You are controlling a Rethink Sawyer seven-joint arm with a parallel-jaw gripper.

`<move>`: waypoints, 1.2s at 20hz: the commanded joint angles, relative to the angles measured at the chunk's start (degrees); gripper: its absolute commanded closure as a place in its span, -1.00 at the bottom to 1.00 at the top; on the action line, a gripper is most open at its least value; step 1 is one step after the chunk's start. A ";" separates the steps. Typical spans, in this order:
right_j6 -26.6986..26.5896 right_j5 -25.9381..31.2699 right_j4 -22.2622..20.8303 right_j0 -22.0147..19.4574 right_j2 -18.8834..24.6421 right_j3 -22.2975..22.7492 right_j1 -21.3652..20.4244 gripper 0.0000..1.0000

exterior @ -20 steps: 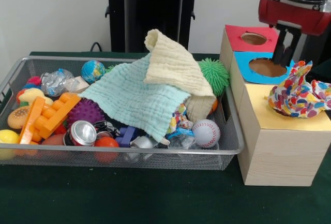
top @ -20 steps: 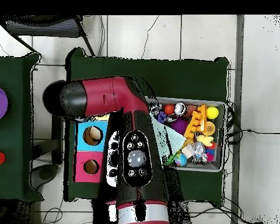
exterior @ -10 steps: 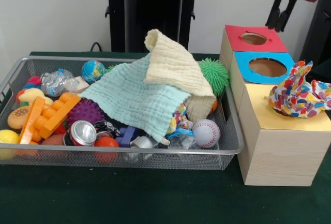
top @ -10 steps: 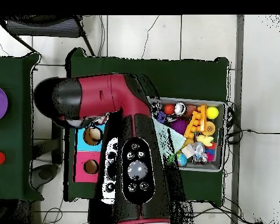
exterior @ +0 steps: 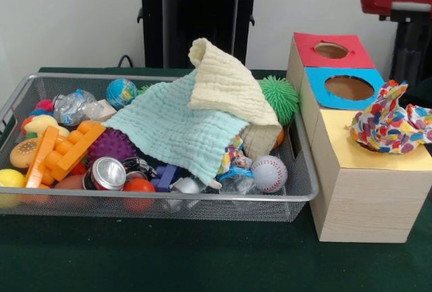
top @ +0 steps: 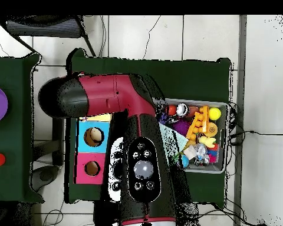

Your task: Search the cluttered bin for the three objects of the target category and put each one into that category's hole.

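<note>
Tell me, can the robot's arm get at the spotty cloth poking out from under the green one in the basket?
Probably not straight away. The mint-green waffle cloth covers most of that polka-dot fabric piece, so only its edge is free.

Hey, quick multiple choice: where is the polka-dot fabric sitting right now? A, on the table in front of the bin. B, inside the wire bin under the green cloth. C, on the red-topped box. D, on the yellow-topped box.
D: the polka-dot fabric is bunched on top of the yellow-topped box, over where its opening would be, beside the bin rather than in it.
</note>
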 commanded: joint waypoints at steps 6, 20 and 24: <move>1.95 -4.09 -0.91 0.78 1.76 0.75 7.06 1.00; 2.57 -10.73 -3.33 1.68 -0.25 -1.30 11.14 1.00; 2.06 -11.79 -3.26 1.40 -0.11 -1.90 12.24 1.00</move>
